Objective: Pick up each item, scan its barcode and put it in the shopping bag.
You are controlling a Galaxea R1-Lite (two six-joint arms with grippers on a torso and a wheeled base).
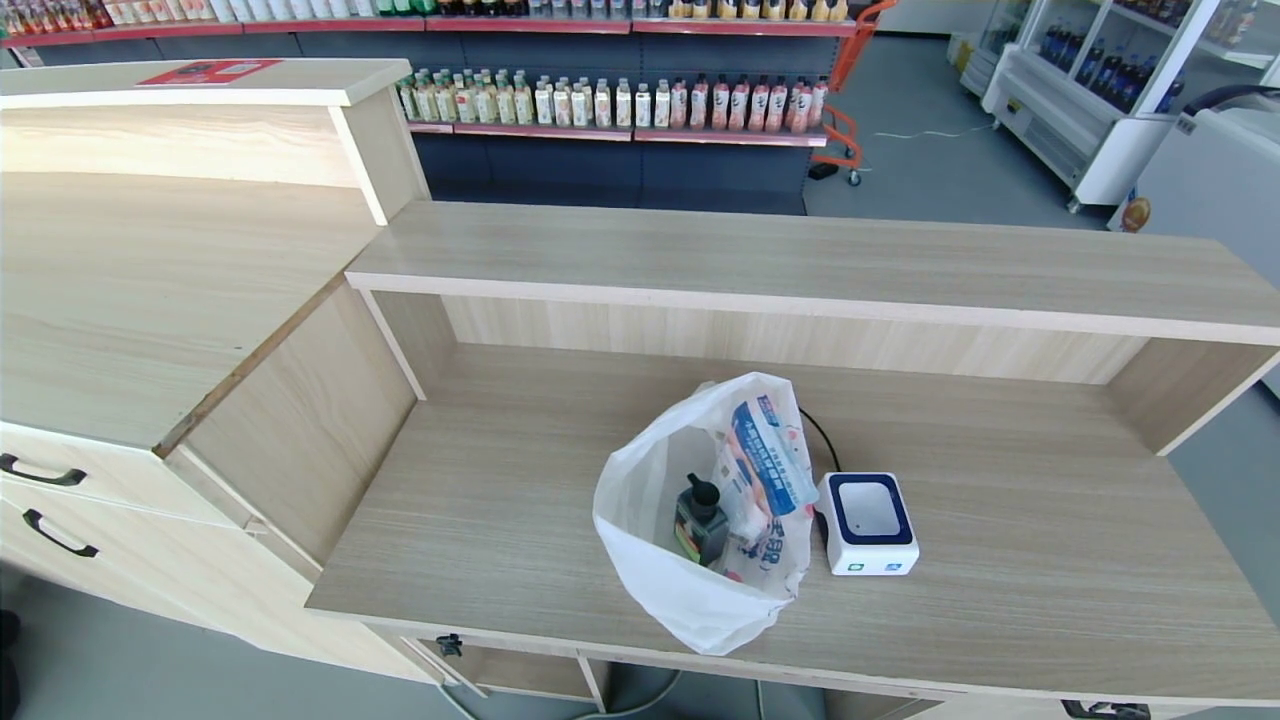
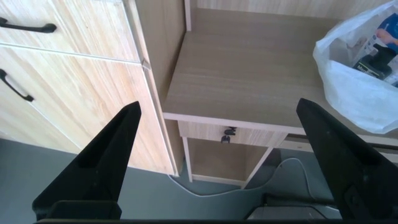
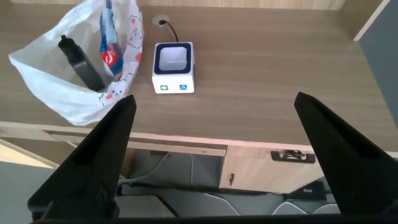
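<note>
At lower centre of the head view, I record a white plastic shopping bag [image 1: 650, 590] standing open on the pale wooden counter [image 1: 1000, 560]. It holds a dark pump bottle [image 1: 700, 520] and a blue-and-white printed packet [image 1: 765, 470]. Just right of the bag sits a white box scanner [image 1: 868, 522] with a dark-blue-framed window. My left gripper [image 2: 217, 168] is spread wide and holds nothing. My right gripper [image 3: 217, 162] is likewise wide apart and empty.

Shopping bag [image 3: 57, 98] just beside scanner [image 3: 173, 67]

the shopping bag [image 1: 655, 590] is thin, crinkly translucent white plastic on a matt wood-grain counter [image 1: 1020, 570], with a smooth glossy white plastic scanner [image 1: 868, 552] at its 3 o'clock.
</note>
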